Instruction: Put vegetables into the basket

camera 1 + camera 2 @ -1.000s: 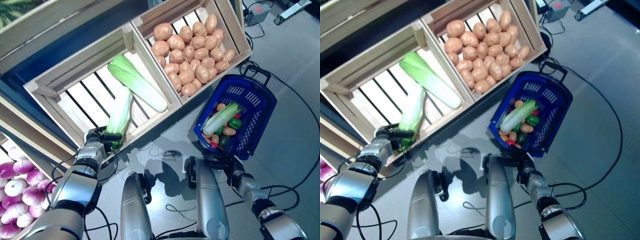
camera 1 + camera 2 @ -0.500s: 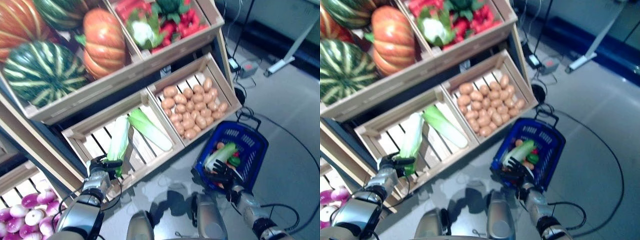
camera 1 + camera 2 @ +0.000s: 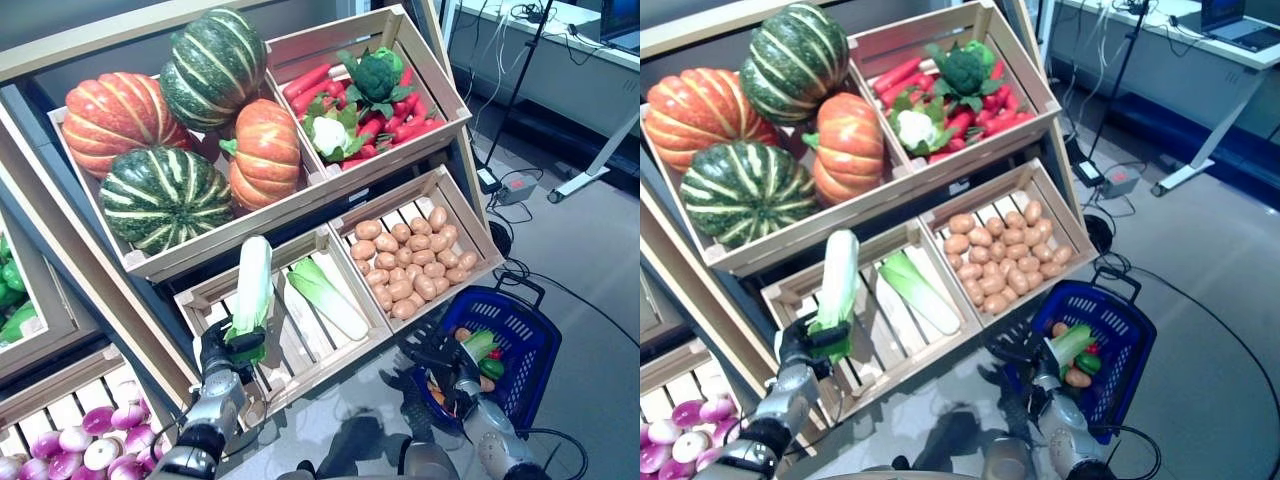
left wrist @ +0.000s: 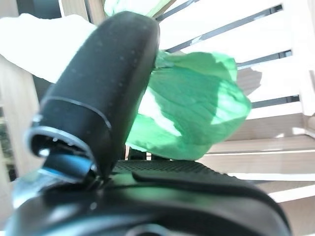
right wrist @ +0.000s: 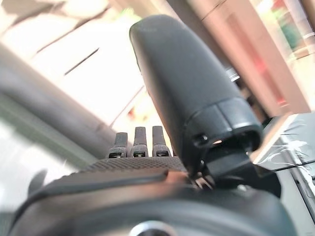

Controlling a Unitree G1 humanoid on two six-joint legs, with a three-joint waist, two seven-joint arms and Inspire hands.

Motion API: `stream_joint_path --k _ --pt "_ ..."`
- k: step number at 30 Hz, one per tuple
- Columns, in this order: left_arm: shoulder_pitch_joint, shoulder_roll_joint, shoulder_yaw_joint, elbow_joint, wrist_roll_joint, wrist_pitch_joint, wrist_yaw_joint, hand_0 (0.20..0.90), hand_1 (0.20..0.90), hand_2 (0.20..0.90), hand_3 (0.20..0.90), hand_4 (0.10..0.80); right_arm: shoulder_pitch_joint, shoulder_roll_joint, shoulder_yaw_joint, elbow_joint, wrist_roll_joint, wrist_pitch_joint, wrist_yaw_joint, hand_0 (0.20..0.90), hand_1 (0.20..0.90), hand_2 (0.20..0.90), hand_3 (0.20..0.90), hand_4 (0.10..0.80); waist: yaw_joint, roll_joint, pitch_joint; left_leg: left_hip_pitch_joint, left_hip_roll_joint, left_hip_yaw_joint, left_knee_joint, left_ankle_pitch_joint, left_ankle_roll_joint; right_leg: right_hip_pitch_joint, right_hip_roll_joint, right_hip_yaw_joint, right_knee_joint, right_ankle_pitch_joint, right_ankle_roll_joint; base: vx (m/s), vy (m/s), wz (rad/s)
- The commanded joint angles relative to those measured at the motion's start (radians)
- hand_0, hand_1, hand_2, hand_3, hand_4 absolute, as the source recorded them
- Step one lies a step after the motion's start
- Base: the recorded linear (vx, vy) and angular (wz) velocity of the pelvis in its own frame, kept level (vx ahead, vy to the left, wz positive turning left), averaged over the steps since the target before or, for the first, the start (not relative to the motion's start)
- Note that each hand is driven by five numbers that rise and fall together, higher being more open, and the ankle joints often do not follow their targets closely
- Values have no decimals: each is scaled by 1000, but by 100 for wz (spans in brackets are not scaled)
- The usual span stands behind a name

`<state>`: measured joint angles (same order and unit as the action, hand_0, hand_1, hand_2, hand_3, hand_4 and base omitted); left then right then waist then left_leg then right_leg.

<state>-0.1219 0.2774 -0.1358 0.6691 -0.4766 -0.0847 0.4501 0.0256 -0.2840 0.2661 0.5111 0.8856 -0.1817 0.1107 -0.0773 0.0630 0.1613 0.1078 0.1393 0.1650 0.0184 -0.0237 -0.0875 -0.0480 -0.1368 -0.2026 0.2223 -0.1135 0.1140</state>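
Observation:
My left hand [image 3: 218,350] is shut on the green leafy end of a long pale cabbage [image 3: 251,295] and holds it upright above the front of the slatted wooden crate [image 3: 300,360]. In the left wrist view the thumb [image 4: 106,83] curls over the green leaves [image 4: 197,113]. A second cabbage [image 3: 325,297] lies in that crate. The blue plastic basket [image 3: 520,335] stands on the floor at the lower right, with a cabbage [image 3: 479,345] and small vegetables inside. My right hand [image 3: 448,368] hovers at the basket's near-left rim, open with fingers spread and holding nothing.
A crate of potatoes [image 3: 410,265] sits right of the cabbage crate. Above are pumpkins [image 3: 165,195] and a crate of red vegetables, broccoli and cauliflower [image 3: 360,90]. Purple onions [image 3: 90,450] fill a crate at the lower left. Grey floor extends to the right.
The camera has tilted up, bringing the upper shelves into view. My left hand has lifted the cabbage from lying in the crate to standing upright. My right hand has risen beside the basket.

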Motion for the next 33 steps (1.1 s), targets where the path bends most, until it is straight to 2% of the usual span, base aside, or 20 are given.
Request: stream_joint_path --k 1,4,5,10,18,28,33 --pt "-105 106 24 -198 131 -201 0 300 300 300 300 400 -47 85 -70 -130 102 -38 150 900 900 900 900 800 24 -47 -72 -3 -79 -10 -26 9 42 151 2 12 -250 126 -20 5 -71 8" --pt "-91 109 15 -279 162 -182 -13 300 300 300 300 400 -58 90 -70 -168 111 -22 159 900 900 900 900 800 35 -50 -76 10 -84 -18 -48 12 43 165 8 8 -273 134 -20 3 -50 14" --pt "-79 112 -4 -356 198 -170 -27 300 300 300 300 400 -69 91 -66 -220 123 -16 176 900 900 900 900 800 47 -57 -80 18 -89 -26 -61 10 46 175 13 8 -286 138 -20 3 -60 18" --pt "-64 124 -48 -460 260 -156 -102 300 300 300 300 400 -120 65 -80 -287 161 -26 183 900 900 900 900 800 73 -74 -84 33 -92 -28 -74 4 51 191 21 2 -299 142 -20 7 -56 6" --pt "-119 140 -132 -504 294 -170 -222 300 300 300 300 400 -245 37 -93 -275 250 13 122 900 900 900 900 800 98 -92 -93 54 -96 -27 -94 -4 57 206 30 0 -310 143 -20 2 -11 0" --pt "-182 148 -219 -515 331 -215 -266 300 300 300 300 400 -306 49 -82 -227 434 92 146 900 900 900 900 800 103 -101 -103 68 -94 -14 -99 -12 60 211 33 8 -310 144 -21 0 0 0" --pt "-204 155 -246 -520 388 -242 -245 300 300 300 300 400 -319 60 -70 -224 481 103 138 900 900 900 900 800 102 -101 -104 72 -94 -13 -98 -14 60 213 34 11 -310 143 -22 0 0 0"
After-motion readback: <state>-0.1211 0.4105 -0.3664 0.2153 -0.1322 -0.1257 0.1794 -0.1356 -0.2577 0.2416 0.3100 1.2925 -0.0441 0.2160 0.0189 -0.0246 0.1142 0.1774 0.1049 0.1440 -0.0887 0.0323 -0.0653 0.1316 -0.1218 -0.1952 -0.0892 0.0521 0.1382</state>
